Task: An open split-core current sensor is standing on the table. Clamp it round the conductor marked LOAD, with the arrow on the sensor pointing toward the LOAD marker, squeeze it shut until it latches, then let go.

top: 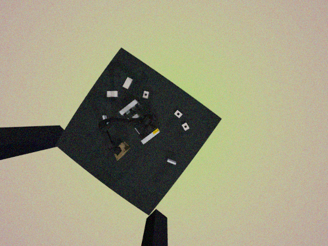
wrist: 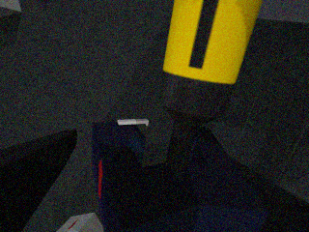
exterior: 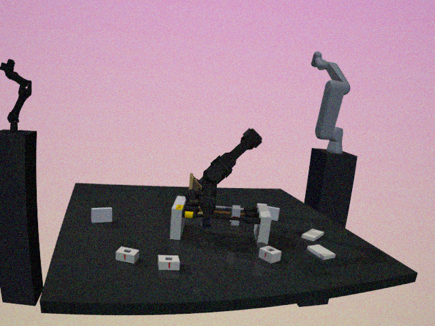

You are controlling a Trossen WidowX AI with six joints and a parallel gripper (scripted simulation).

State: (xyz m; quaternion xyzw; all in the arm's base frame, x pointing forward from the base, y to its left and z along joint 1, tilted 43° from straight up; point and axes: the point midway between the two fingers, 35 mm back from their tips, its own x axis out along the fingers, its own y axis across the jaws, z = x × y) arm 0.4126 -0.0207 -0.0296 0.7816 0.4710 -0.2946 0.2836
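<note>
1. Exterior: your arm is leaning over the table near the middle of the frame, its gripper reaching down among the dark bars.
2. In the wrist view, your gripper is standing wide open and released, holding nothing between its fingers.
3. You are seeing the sensor as a dark blue body in the lower middle of that frame, its red mark showing on the left side. It is sitting below the yellow band; whether it is latched round the bar, you cannot tell.
4. In the exterior view, the band is showing just beside the left post, which is carrying a yellow label. The right post is standing right of centre, the bars spanning between the two.
5. Lower in that frame, you are seeing three white boxes with red arrows: one at lower left, another just beside it, and a third at lower right.
6. Looking at the top view, you are finding two pale blocks, one at upper left and one below it.
</note>
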